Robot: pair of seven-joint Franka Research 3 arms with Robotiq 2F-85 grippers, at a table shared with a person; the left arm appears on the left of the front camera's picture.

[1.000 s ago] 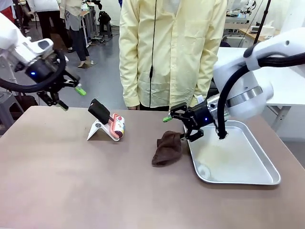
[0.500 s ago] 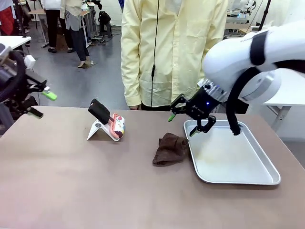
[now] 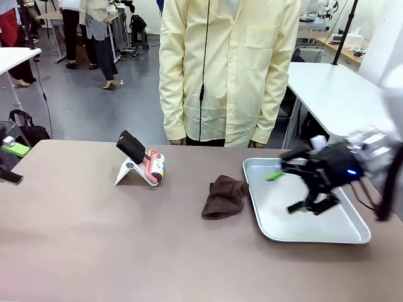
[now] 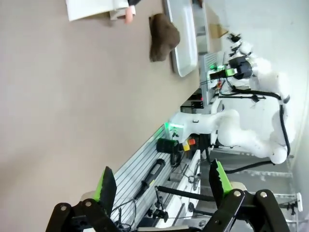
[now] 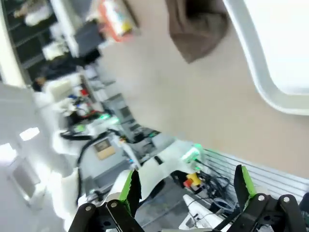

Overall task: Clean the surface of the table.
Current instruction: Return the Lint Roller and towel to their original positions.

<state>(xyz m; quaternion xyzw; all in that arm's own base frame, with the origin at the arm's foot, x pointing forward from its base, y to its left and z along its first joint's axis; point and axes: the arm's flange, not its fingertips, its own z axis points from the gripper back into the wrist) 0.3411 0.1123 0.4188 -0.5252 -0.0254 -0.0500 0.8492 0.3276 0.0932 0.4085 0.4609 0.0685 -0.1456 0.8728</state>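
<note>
The table [image 3: 126,245] has a wide matte brown top. A crumpled brown cloth [image 3: 223,196] lies on it just left of the steel tray [image 3: 269,233]. My right gripper [image 3: 286,192] hangs open and blurred over the tray, right of the cloth, holding nothing. My left gripper [image 3: 11,163] is open at the table's far left edge, well away from the cloth. In the left wrist view the open gripper [image 4: 162,186] looks down the table [image 4: 72,96] toward the cloth [image 4: 163,36]. In the right wrist view the open gripper [image 5: 187,186] faces the cloth [image 5: 198,24] and tray rim [image 5: 260,87].
A white stand [image 3: 129,171] with a black-handled roller with a red-and-white roll [image 3: 155,166] sits at the table's back left. A person in a yellow shirt [image 3: 227,69] stands at the far edge. A white-topped table [image 3: 334,88] stands behind at the right.
My right gripper rose from beside the cloth and swung right, over the tray. My left gripper drew back to the table's left edge. The cloth stayed beside the tray.
</note>
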